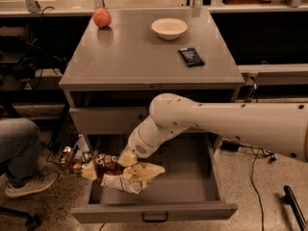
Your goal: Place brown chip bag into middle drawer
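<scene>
The brown chip bag (126, 173), crinkled yellow-tan with dark brown and white print at its left end, lies across the left part of the open middle drawer (188, 181), its printed end over the drawer's left wall. My gripper (126, 159) is at the end of the white arm, reaching down from the right, pressed into the top of the bag and shut on it. The fingertips are buried in the foil. I cannot tell whether the bag rests on the drawer floor or hangs just above it. The drawer's dark handle (155, 218) faces the front.
The closed drawer front (103, 120) sits just above. On the cabinet top are an apple (102, 18), a white bowl (169, 28) and a dark blue packet (191, 57). A person's leg and shoe (26, 185) are at left, cables (254, 173) on the floor at right.
</scene>
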Action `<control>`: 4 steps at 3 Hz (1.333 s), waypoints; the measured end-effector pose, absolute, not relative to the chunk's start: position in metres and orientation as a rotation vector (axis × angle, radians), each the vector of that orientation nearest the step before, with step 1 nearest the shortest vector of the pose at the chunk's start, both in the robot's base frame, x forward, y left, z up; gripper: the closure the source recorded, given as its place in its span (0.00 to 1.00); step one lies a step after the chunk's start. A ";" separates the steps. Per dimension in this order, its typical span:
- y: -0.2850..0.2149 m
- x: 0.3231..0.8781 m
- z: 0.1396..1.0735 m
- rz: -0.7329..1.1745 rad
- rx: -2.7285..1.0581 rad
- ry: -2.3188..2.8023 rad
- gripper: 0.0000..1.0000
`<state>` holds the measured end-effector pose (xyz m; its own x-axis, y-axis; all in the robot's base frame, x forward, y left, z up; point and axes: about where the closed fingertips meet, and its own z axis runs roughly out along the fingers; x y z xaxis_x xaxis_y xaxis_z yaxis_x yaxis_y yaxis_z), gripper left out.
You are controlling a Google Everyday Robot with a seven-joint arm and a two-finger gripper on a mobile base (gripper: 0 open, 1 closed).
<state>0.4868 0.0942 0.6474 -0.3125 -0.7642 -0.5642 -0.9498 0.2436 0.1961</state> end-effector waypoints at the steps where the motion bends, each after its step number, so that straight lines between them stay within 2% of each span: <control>1: 0.079 0.498 0.612 0.684 -1.515 2.183 1.00; 3: 0.050 0.537 0.536 0.573 -1.346 2.198 1.00; 4: 0.042 0.546 0.504 0.553 -1.252 2.227 0.85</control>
<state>0.5457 0.0422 0.5043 -0.4365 -0.6543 -0.6175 -0.8672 0.4889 0.0950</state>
